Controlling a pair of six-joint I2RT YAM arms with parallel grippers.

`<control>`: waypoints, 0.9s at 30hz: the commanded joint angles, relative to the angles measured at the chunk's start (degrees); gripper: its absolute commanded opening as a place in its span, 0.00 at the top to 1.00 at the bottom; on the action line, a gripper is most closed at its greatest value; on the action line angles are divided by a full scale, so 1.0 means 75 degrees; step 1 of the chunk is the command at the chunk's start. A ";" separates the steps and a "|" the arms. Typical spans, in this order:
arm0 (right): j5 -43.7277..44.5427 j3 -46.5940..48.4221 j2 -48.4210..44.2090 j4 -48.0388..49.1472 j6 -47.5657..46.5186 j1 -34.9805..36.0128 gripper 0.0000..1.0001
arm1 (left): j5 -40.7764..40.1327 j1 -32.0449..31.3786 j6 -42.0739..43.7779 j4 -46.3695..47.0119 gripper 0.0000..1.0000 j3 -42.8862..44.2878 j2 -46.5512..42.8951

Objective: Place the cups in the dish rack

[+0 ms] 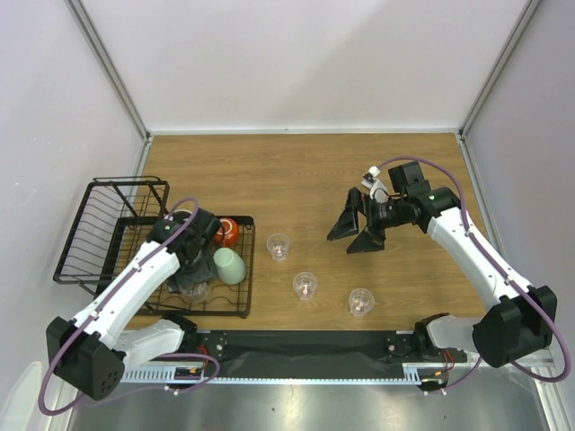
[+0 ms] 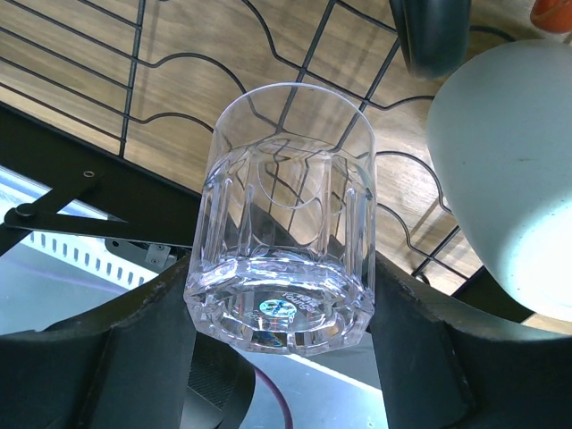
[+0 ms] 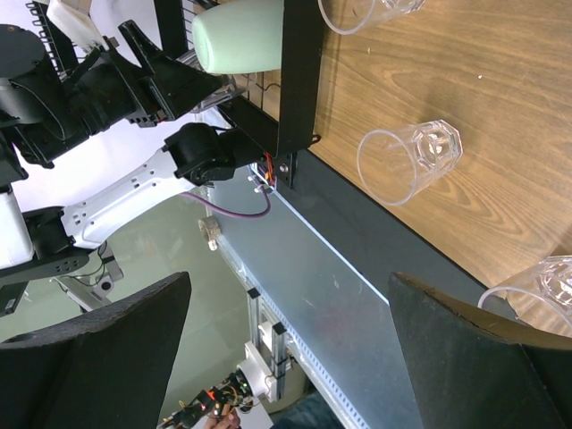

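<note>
My left gripper [image 1: 192,272] is shut on a clear tumbler [image 1: 195,289] over the near part of the black wire dish rack [image 1: 99,235]. In the left wrist view the tumbler [image 2: 286,206] has its thick base toward the camera and its mouth toward the grid, with the gripper [image 2: 281,308] clamped on its base. A mint-green cup [image 1: 230,265] and an orange-red cup [image 1: 225,232] lie in the rack. A dark mug [image 2: 433,31] shows behind them. Three clear tumblers [image 1: 278,246] [image 1: 305,285] [image 1: 361,302] stand on the table. My right gripper [image 1: 355,230] is open and empty above the table.
The rack's taller basket [image 1: 126,202] is at its far left end. In the right wrist view, the rack's edge [image 3: 299,80], the mint-green cup [image 3: 241,36] and a tumbler [image 3: 411,161] show beyond the fingers [image 3: 89,349]. Walls bound the table.
</note>
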 commanded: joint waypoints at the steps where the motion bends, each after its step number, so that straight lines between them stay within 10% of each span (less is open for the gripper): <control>1: -0.0068 0.0001 -0.0164 -0.0010 -0.0054 -0.0020 0.00 | 0.0172 0.0063 0.0202 -0.0013 1.00 -0.0003 0.0012; 27: -0.0057 0.0188 0.0082 -0.0080 -0.0218 -0.0020 0.00 | 0.0559 0.0063 0.0718 0.0714 0.84 -0.0307 0.0504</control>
